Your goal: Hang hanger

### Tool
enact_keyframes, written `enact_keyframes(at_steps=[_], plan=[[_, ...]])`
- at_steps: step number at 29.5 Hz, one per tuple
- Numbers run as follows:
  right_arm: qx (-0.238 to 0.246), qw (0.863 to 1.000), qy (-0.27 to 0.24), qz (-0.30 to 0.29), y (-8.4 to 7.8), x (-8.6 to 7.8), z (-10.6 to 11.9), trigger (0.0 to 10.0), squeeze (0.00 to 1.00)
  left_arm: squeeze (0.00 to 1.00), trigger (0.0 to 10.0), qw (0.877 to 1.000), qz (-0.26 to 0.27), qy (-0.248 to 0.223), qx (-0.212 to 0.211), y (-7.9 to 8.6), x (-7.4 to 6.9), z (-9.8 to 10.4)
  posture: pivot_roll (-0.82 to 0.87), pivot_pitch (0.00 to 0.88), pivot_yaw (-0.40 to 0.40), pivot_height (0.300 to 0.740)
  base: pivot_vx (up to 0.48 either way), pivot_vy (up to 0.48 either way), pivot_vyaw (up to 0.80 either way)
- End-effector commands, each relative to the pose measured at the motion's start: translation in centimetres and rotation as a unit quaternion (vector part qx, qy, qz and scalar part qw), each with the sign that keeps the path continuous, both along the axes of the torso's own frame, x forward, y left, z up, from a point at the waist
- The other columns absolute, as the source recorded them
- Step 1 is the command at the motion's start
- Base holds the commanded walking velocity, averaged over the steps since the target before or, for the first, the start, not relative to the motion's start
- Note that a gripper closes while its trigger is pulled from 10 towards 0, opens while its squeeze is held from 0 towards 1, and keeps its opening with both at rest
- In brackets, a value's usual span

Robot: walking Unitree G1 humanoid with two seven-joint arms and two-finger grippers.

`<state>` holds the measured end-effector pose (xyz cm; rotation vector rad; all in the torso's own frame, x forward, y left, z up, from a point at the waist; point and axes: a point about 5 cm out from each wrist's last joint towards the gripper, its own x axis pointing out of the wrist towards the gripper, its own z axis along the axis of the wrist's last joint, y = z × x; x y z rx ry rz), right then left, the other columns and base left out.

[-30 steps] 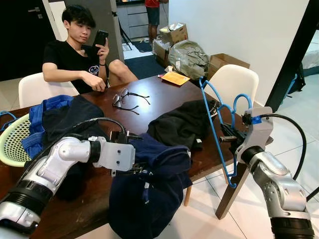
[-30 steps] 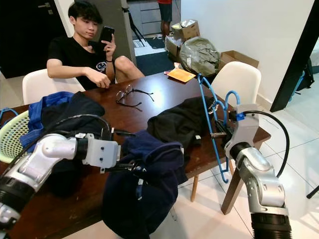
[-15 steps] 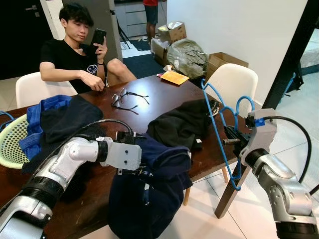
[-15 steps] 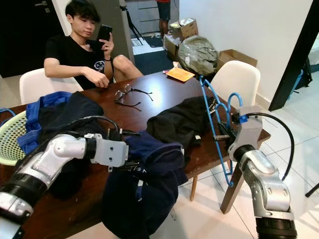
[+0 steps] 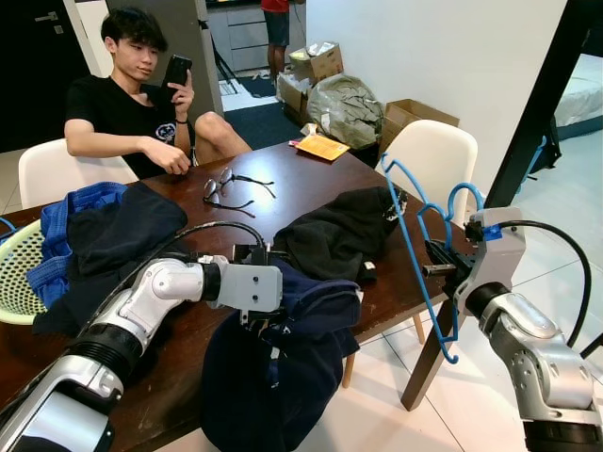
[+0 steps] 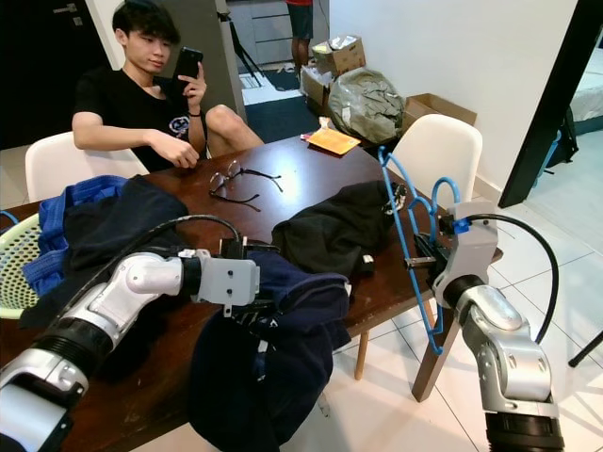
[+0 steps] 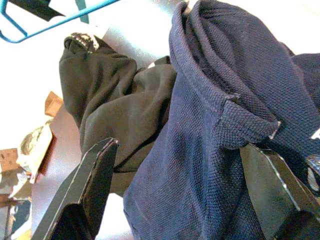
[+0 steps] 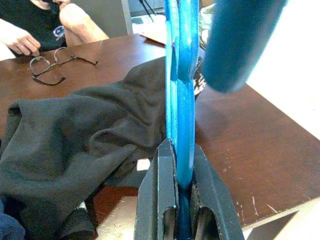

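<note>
Left eye view now tilted, table lower than before. Right gripper jaws clamped on blue wire hanger at table's edge. Left gripper jaws wide open around navy knit shirt, beside crumpled black garment; fingertips hidden in eye views.

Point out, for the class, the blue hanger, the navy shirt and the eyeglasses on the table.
blue hanger (image 5: 411, 259), left eye view, long straight side.
navy shirt (image 5: 273, 377), left eye view, part hanging off the table edge.
eyeglasses (image 6: 224, 181), right eye view, lens frames.
</note>
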<state>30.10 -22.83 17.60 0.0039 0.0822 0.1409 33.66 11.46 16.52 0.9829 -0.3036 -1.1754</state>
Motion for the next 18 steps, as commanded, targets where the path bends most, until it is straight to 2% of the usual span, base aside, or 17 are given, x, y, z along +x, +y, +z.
enact_keyframes(at_steps=[1, 3, 4, 6, 7, 8, 9, 18], plan=[[0.000, 1.000, -0.005, 0.005, 0.3, -0.2, 0.3, 10.0, 0.00, 0.00, 5.7, 1.000, -0.001, 0.003, 0.017, 0.0, 0.1, -0.4, -0.07, 0.004, 0.032, 0.740, 0.000, 0.000, 0.00], [0.000, 1.000, -0.005, 0.004, 0.2, -0.3, 0.3, 10.0, 0.00, 0.00, 5.7, 1.000, -0.003, 0.005, 0.022, 0.0, 0.2, -0.6, -0.07, 0.004, 0.032, 0.740, 0.000, 0.000, 0.00], [0.000, 1.000, -0.005, 0.002, 0.2, -0.3, 0.4, 10.0, 0.00, 0.00, 2.7, 0.999, -0.011, 0.013, 0.035, 0.0, 0.0, -1.2, -0.07, 0.006, 0.035, 0.740, 0.000, 0.000, 0.00], [0.000, 1.000, -0.005, 0.002, 0.2, -0.3, 0.4, 10.0, 0.00, 0.00, 2.7, 0.999, -0.011, 0.013, 0.035, 0.0, 0.0, -1.2, -0.07, 0.006, 0.035, 0.740, 0.000, 0.000, 0.00], [0.000, 1.000, -0.005, 0.001, 0.2, -0.3, 0.4, 10.0, 0.00, 0.00, 1.5, 0.999, -0.013, 0.017, 0.038, 0.0, -0.1, -1.4, -0.07, 0.006, 0.035, 0.740, 0.000, 0.000, 0.00], [0.000, 1.000, -0.005, 0.001, 0.2, -0.3, 0.4, 10.0, 0.00, 0.00, 1.5, 0.999, -0.013, 0.017, 0.038, 0.0, -0.1, -1.4, -0.07, 0.006, 0.035, 0.740, 0.000, 0.000, 0.00], [0.000, 1.000, -0.005, 0.001, 0.2, -0.3, 0.4, 10.0, 0.00, 0.00, 0.0, 0.999, -0.014, 0.018, 0.039, 0.0, -0.1, -1.5, -0.07, 0.006, 0.034, 0.740, 0.000, 0.000, 0.00], [0.000, 1.000, -0.006, 0.000, 0.2, -0.3, 0.4, 10.0, 0.00, 0.00, 0.0, 0.999, -0.014, 0.018, 0.040, 0.0, 0.1, -1.5, -0.07, 0.004, 0.034, 0.740, 0.000, 0.000, 0.00]])
